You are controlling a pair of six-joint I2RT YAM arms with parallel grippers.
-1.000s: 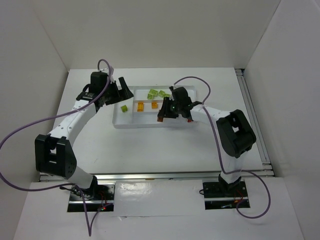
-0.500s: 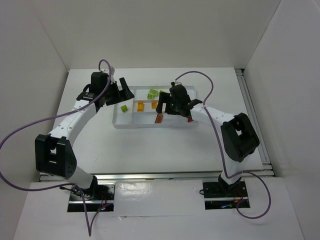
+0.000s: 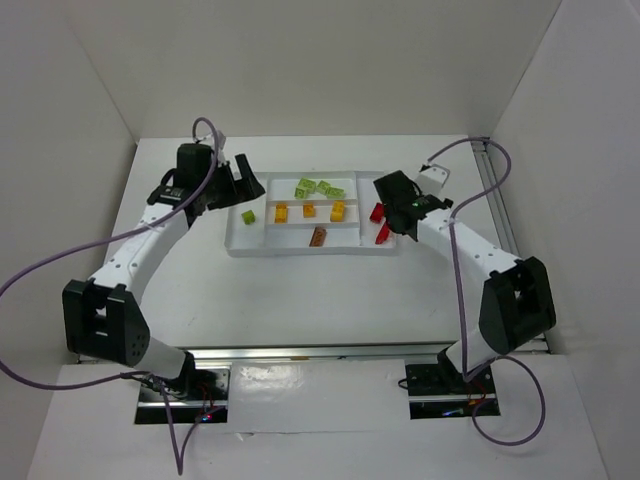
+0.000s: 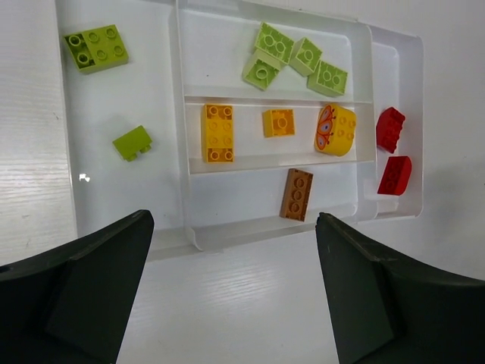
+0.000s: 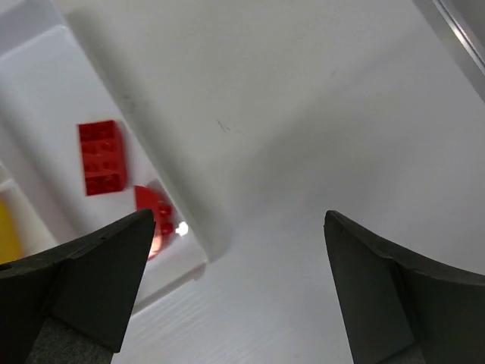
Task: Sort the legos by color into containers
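Left gripper spread above white tray, right gripper spread, empty, near red bricks, brown brick alone in its compartment.

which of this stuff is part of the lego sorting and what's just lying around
Job: green legos, yellow-orange legos, red legos, brown lego, white tray.
Just there: purple cables, metal rail at the table's right edge.

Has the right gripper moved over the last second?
Yes. In the top view the right gripper has swung right, from above the white tray's middle compartments to its right end, by the red legos, and stands open.
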